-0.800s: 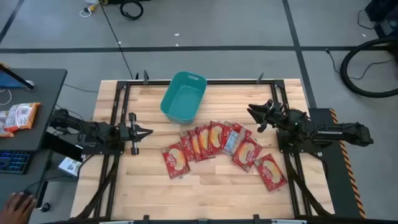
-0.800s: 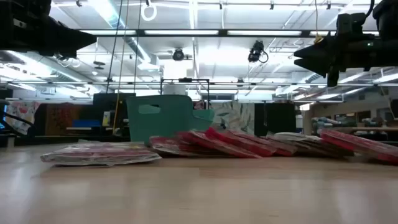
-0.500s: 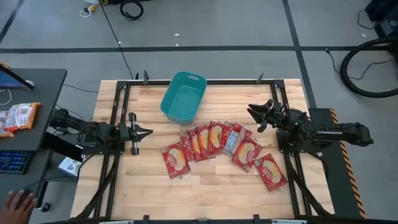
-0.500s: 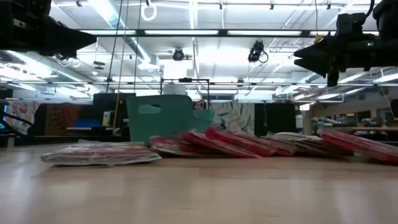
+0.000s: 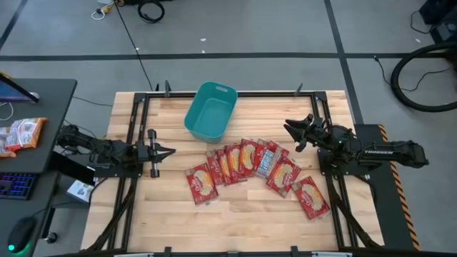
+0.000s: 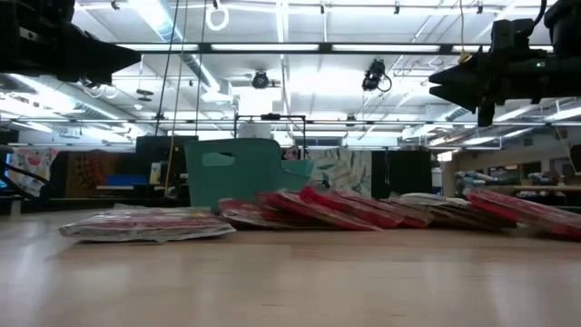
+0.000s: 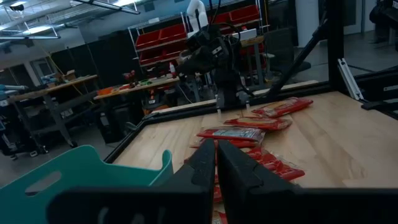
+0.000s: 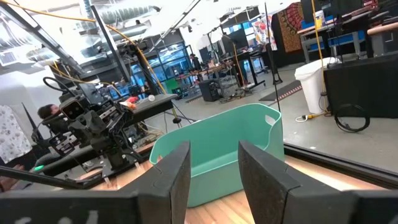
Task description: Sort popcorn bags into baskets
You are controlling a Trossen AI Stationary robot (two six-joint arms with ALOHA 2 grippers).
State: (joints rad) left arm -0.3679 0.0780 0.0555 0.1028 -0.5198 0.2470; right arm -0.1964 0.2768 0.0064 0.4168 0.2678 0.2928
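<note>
Popcorn bags (image 5: 246, 165) mid-table; basket (image 5: 211, 111) near far edge.

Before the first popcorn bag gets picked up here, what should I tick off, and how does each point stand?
1. Teal basket upright and empty: ok.
2. Popcorn bags all on the table, none in the basket: ok.
3. Bags separated for a clean single pick: not ok; most overlap in a fanned row, only the end ones lie fairly free.
4. Right hand open, holding nothing, raised over the table: ok.
5. Left hand shut, empty, clear of the bags: ok.
</note>
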